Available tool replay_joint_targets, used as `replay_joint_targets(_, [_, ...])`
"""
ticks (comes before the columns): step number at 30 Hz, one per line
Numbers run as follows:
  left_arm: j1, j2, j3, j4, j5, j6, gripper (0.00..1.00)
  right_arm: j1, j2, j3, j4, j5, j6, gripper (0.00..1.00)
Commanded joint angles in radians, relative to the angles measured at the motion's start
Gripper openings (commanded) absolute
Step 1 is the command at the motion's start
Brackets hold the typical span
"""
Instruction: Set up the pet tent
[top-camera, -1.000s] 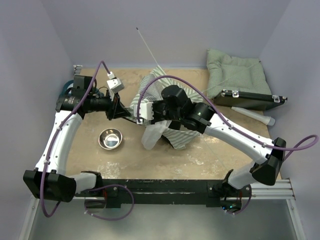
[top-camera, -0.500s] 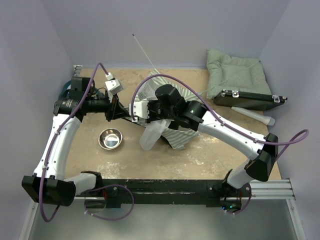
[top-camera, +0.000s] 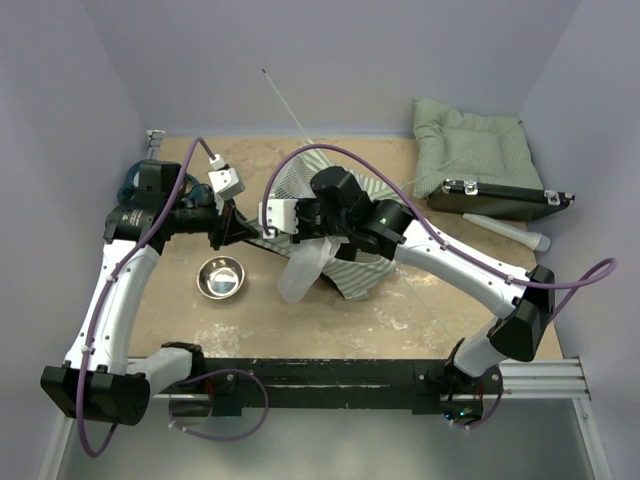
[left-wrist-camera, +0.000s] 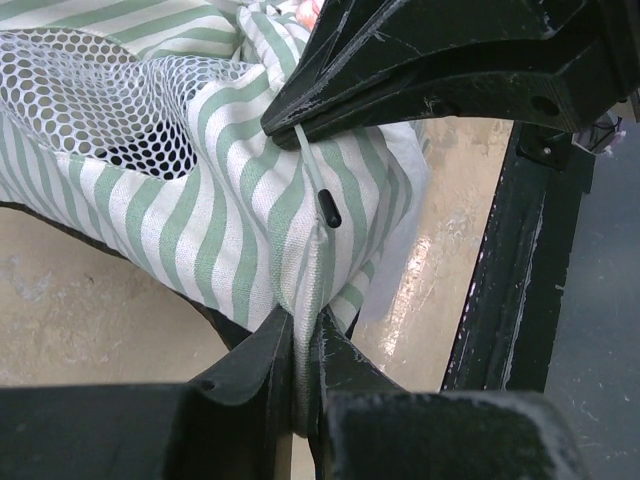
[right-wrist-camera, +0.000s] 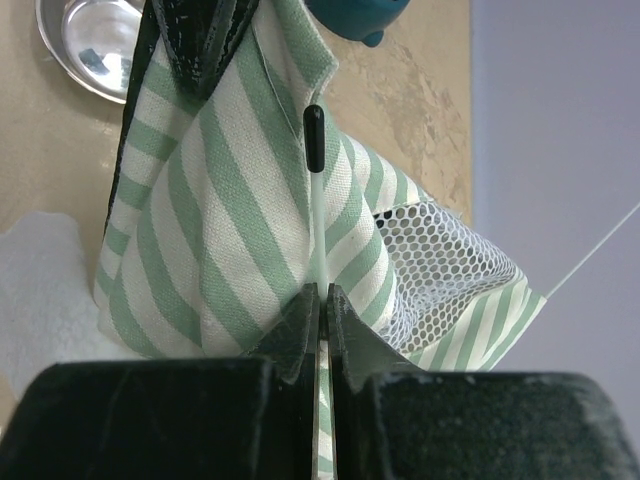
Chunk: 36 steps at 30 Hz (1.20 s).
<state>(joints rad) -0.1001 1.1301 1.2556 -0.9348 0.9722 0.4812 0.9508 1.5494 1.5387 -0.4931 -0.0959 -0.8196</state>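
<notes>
The table (top-camera: 430, 310) carries the tent (top-camera: 362, 275), a crumpled green-and-white striped heap with a mesh panel, at mid-table between the 2 arms. A green cushion (top-camera: 470, 145) lies in the far right corner, well apart from it. A steel bowl (top-camera: 220, 277) sits near the tent's left side. The left gripper (top-camera: 238, 230) is closed on a fold of the tent's striped cloth. Just beside it, the right gripper (right-wrist-camera: 322, 300) is clamped on a thin white pole (right-wrist-camera: 317, 215), whose black tip (right-wrist-camera: 313, 135) pokes out past the fingers.
</notes>
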Motion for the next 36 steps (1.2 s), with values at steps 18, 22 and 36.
replay_joint_targets(18, [0.013, -0.033, 0.024, 0.013, 0.043, 0.06, 0.0, -0.01, 0.018, 0.066, -0.055, 0.03, 0.036, 0.0])
replay_joint_targets(22, [0.013, -0.03, 0.03, 0.014, 0.045, 0.053, 0.0, -0.003, 0.018, 0.063, -0.055, 0.027, 0.028, 0.0])
replay_joint_targets(36, [0.013, -0.009, 0.033, 0.007, 0.048, 0.053, 0.0, 0.009, 0.012, 0.044, -0.05, 0.031, 0.014, 0.0])
